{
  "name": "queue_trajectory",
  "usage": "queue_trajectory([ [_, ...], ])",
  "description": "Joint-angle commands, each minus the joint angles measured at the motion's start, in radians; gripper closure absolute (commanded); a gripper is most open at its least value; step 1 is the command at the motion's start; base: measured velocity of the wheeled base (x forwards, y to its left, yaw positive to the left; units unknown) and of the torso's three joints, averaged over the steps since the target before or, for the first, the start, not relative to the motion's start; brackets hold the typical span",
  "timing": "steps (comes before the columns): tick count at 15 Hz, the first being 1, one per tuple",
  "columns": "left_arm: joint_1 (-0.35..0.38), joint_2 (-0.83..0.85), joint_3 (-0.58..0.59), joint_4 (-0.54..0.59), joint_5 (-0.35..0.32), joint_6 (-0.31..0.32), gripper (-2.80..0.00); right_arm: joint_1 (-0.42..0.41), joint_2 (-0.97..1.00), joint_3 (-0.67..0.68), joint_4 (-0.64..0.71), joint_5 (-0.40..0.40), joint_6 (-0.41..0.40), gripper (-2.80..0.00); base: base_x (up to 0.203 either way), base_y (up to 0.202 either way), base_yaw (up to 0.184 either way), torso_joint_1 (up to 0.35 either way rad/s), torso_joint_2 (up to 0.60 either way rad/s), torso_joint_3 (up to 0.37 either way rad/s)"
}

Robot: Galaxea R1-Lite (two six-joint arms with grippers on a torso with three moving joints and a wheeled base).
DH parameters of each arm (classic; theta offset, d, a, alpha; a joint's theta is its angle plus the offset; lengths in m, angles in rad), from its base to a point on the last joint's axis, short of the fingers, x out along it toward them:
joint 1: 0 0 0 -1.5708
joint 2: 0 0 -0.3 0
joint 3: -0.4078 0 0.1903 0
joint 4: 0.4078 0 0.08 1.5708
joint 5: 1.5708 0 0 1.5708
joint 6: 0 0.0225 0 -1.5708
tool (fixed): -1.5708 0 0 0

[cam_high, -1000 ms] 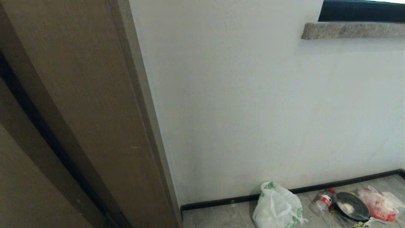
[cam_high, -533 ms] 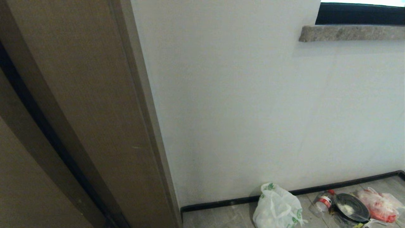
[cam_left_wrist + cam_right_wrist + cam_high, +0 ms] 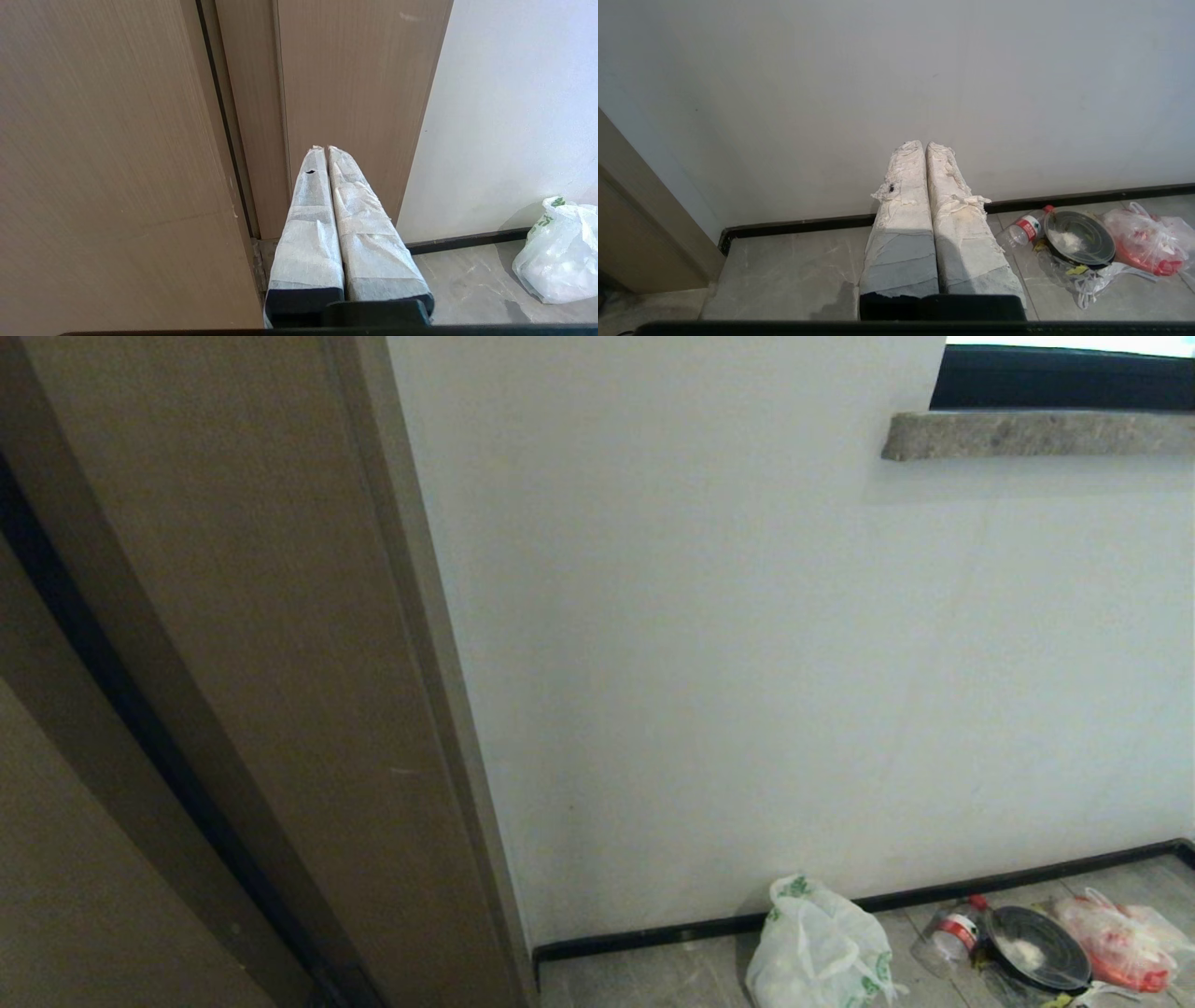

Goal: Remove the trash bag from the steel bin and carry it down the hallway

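Trash bag, white with green print, sits on the grey floor tiles against the black baseboard, beside the door frame. To its right lie a bottle, a black lidded bowl and a pink bag. Left gripper and right gripper hang apart from everything, wrapped fingers pressed together, holding nothing.

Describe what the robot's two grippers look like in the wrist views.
Both have two long flat fingers tapering to the tips, wrapped in whitish fabric-like tape over a black base. The left gripper's wrap is smooth and banded, with one small dark hole. The right gripper's wrap is frayed and torn near the tips, slightly yellowed, greyer toward the base. No cables or printed markings show.
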Motion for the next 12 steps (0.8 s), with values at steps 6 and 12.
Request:
queue_trajectory([
  [6, 0.000, 0.000, 0.000, 0.000, 0.000, 0.000, 0.00, 0.001, 0.000, 0.002, -0.001, 0.000, -0.010, 0.00, 0.000, 0.000, 0.000, 0.000, 0.00, 0.000],
  [12, 0.000, 0.000, 0.000, 0.000, 0.000, 0.000, 0.00, 0.001, 0.000, 0.000, -0.001, 0.000, -0.007, 0.00, 0.000, 0.000, 0.000, 0.000, 0.00, 0.000],
])
